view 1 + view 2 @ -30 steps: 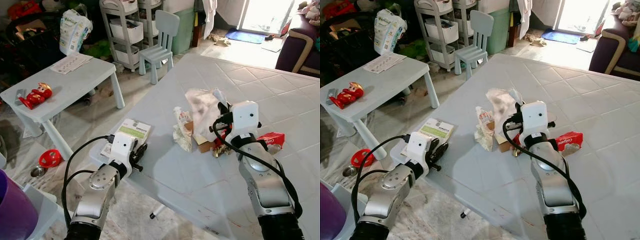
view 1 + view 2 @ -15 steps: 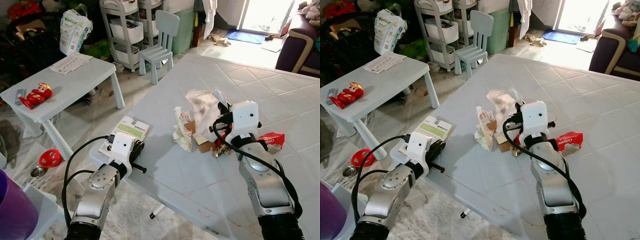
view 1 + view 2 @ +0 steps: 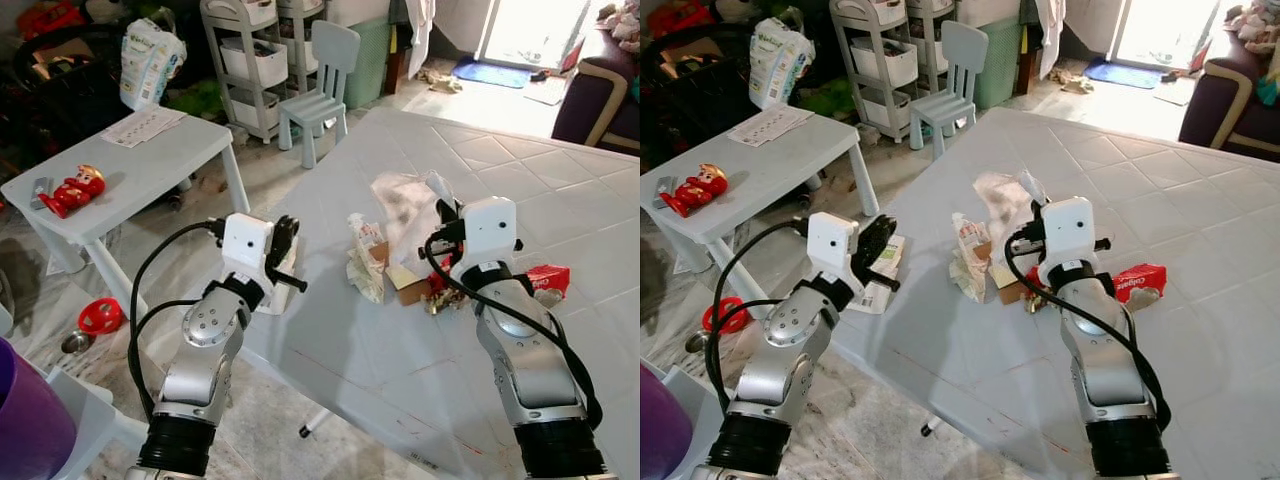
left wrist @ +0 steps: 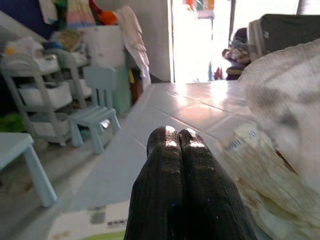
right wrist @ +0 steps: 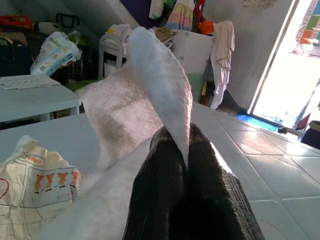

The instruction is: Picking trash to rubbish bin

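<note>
right gripper [image 5: 187, 150] — fingers pinched together on the white tissue [image 3: 400, 205], a grip for lifting it off the grey table [image 3: 330, 350]. left gripper [image 4: 182, 145] — fingers together, empty, raised near the crumpled wrapper [image 3: 362, 262].

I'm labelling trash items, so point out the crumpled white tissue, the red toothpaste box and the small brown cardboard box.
crumpled white tissue [image 3: 405, 205], left eye view, middle of the sheet.
red toothpaste box [image 3: 545, 279], left eye view, top face.
small brown cardboard box [image 3: 407, 285], left eye view, top flap.
</note>
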You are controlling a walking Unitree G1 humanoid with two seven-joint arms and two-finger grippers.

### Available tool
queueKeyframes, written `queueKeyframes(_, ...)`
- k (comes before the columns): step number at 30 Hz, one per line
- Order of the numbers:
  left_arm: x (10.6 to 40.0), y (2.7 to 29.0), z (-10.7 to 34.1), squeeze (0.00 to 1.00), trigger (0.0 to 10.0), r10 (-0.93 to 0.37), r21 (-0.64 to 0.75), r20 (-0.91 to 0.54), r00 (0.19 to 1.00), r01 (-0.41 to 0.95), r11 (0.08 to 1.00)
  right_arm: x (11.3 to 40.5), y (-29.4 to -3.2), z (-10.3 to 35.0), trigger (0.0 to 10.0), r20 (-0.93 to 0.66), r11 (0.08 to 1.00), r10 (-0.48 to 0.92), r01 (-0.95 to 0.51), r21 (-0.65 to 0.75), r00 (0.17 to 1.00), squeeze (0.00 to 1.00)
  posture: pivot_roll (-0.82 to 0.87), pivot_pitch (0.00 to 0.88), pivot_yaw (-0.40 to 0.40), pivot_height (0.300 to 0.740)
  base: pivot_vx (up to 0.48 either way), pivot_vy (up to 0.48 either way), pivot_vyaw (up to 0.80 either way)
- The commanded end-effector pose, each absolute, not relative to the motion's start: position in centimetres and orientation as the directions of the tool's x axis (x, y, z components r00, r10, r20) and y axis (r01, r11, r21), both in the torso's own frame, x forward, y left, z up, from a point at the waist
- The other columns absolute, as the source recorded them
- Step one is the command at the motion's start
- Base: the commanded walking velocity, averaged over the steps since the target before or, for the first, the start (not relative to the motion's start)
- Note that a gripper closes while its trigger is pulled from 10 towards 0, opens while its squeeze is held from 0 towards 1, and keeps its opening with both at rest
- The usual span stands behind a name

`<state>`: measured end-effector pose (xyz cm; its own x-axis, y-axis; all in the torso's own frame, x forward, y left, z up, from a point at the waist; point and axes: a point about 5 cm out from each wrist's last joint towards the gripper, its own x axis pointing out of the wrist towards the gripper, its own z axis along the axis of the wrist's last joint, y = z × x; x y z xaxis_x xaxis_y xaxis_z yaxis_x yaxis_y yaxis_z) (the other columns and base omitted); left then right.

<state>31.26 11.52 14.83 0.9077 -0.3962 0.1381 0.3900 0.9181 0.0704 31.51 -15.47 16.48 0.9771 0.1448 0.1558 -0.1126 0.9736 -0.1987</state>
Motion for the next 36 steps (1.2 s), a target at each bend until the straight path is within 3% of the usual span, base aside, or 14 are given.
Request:
queueKeyframes(1,31.6,11.9,16.6,0.0,0.0,-0.364,0.102,0.218,0.906,0.349,0.931,31.6,-15.4,16.6,0.0,0.162,0.973,0.144,-0.11,-0.203,0.976,0.0,-0.05,0.0,0.006,0.74,0.0,0.0,0.0)
queueKeyframes(6,31.8,12.4,17.4,0.0,0.0,-0.315,0.137,0.253,0.915,0.288,0.948,31.6,-15.3,16.6,0.0,0.163,0.973,0.145,-0.111,-0.202,0.976,0.0,-0.05,0.0,0.007,0.74,0.0,0.0,0.0)
queueKeyframes(7,32.0,12.9,17.6,0.0,6.1,-0.288,0.145,0.256,0.923,0.257,0.955,31.6,-15.3,16.6,0.0,0.163,0.973,0.144,-0.11,-0.202,0.976,0.0,-0.05,0.0,0.006,0.74,0.0,0.0,0.0)
queueKeyframes(8,32.0,13.2,17.8,0.0,6.1,-0.27,0.15,0.258,0.928,0.238,0.96,31.6,-15.4,16.6,0.0,0.163,0.973,0.144,-0.11,-0.202,0.976,0.0,-0.05,0.0,0.006,0.74,0.0,0.0,0.0)
queueKeyframes(9,32.1,13.7,17.8,1.0,10.0,-0.247,0.147,0.255,0.935,0.214,0.966,31.6,-15.4,16.6,0.0,0.163,0.973,0.144,-0.11,-0.201,0.976,0.0,-0.04,0.0,0.005,0.74,0.0,0.0,0.0)
queueKeyframes(14,32.5,15.5,16.3,1.0,10.0,-0.145,0.084,0.186,0.972,0.131,0.988,31.7,-15.2,16.5,0.0,0.16,0.973,0.145,-0.112,-0.201,0.976,0.0,-0.04,0.0,0.004,0.74,0.0,0.0,0.0)
queueKeyframes(17,32.6,17.0,14.4,1.0,10.0,-0.048,-0.029,0.073,0.996,0.051,0.998,31.7,-15.1,16.5,0.0,0.161,0.973,0.15,-0.116,-0.202,0.976,0.0,-0.04,0.0,0.003,0.74,0.0,0.0,0.0)
queueKeyframes(36,31.9,17.1,12.3,1.0,10.0,-0.013,-0.271,-0.143,0.99,-0.027,0.962,31.6,-15.1,16.4,0.0,0.157,0.971,0.156,-0.122,-0.203,0.975,0.0,-0.04,0.0,-0.001,0.74,0.0,0.0,0.0)
